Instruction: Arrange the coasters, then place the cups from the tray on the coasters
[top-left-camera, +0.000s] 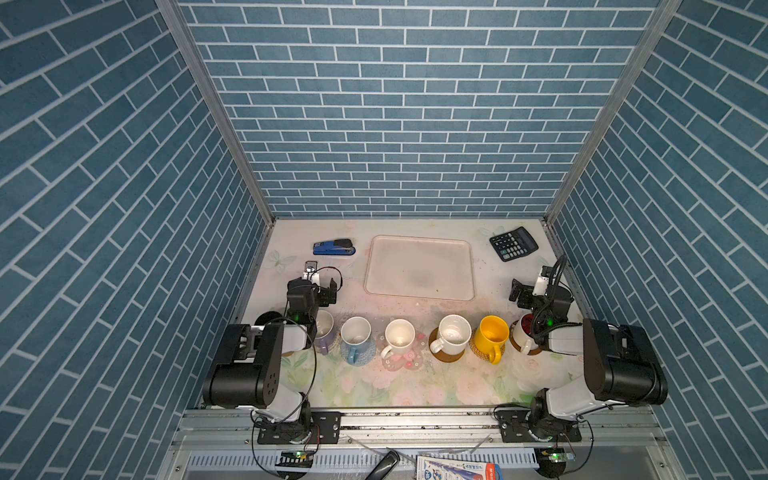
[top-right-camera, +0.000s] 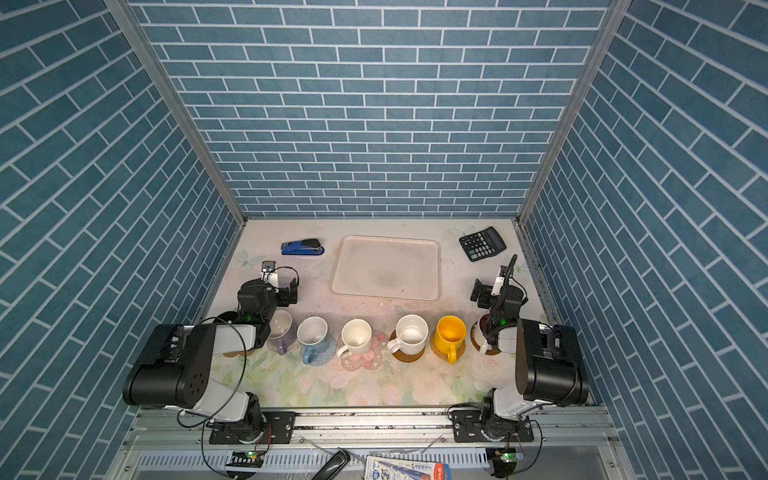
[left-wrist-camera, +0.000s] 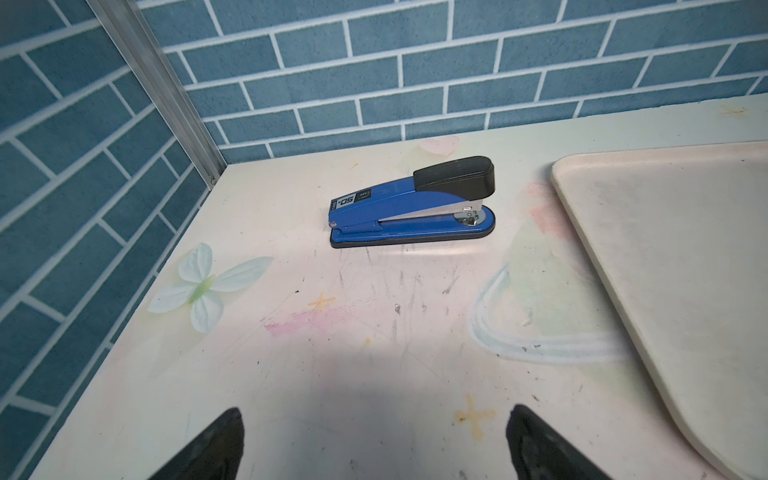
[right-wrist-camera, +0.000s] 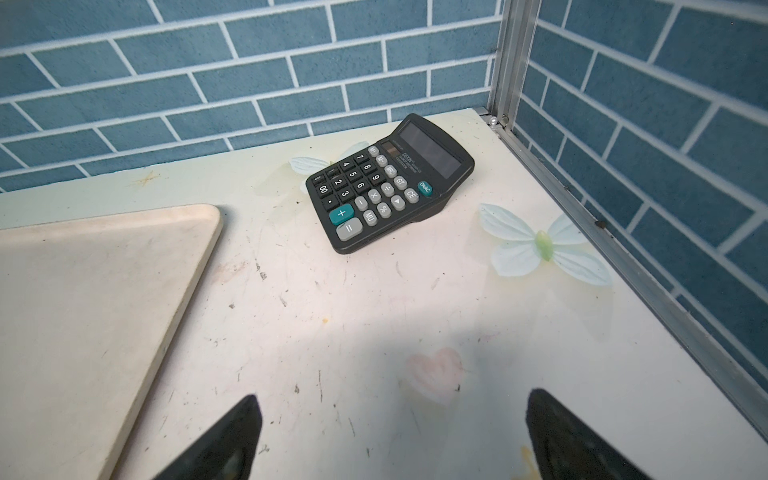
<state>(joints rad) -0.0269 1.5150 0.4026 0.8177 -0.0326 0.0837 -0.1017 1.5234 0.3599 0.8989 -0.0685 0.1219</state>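
Robot lab test booth: brick-print wall panels (top-left-camera: 415, 104) on aluminium posts (top-left-camera: 220, 116), floral worktop (top-left-camera: 415, 386), arms (top-left-camera: 245, 374) bolted to rail (top-left-camera: 415, 420) at front edge.

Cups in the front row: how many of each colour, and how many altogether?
White cups: 2
Yellow cup: 1
Light blue cup: 1
Lavender cup: 1
White cup with red inside: 1
Black cup, mostly hidden: 1
Total: 7

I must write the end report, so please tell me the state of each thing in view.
Tray: empty.
Cups: upright in a row, on coasters; one mostly hidden.
Left claw: open, holding nothing.
Right claw: open, holding nothing.
Stapler: closed.
Calculator: screen blank.
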